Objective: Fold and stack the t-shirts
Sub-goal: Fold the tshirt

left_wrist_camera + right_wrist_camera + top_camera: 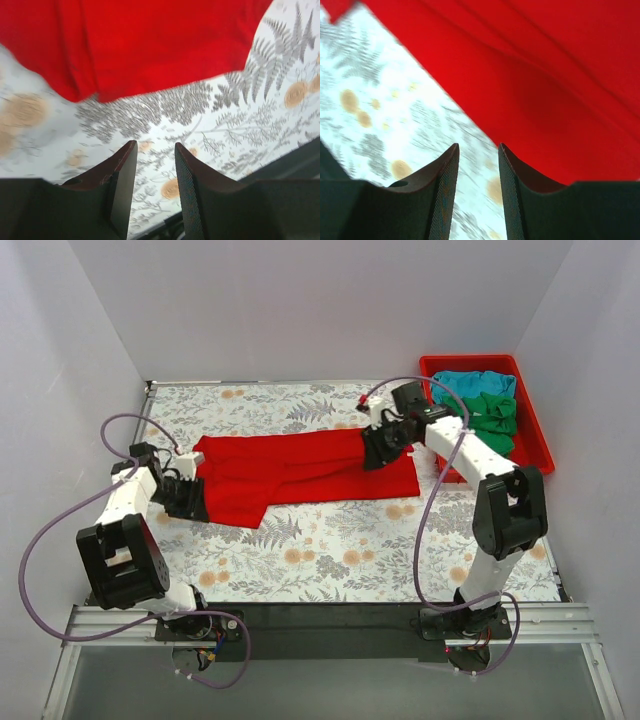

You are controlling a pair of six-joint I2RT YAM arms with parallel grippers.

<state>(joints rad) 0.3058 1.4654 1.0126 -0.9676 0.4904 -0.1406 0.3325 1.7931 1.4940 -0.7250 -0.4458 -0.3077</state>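
Observation:
The bright red t-shirt [300, 470] lies spread across the middle of the floral tablecloth, partly folded lengthwise. My left gripper [192, 502] is at the shirt's left end, open and empty; in the left wrist view [155, 144] the red cloth [150, 45] lies just beyond the fingertips. My right gripper [374, 456] is low over the shirt's right part, open and empty; in the right wrist view [478, 145] the red cloth [545, 75] lies ahead and to the right. The turquoise t-shirt [473, 383] and the dark green t-shirt [490, 420] lie crumpled in the tray.
A rigid red plastic tray [465, 359] stands at the back right corner, next to my right arm. White walls close in the table on three sides. The floral tablecloth [330, 550] shows bare in front of the red shirt.

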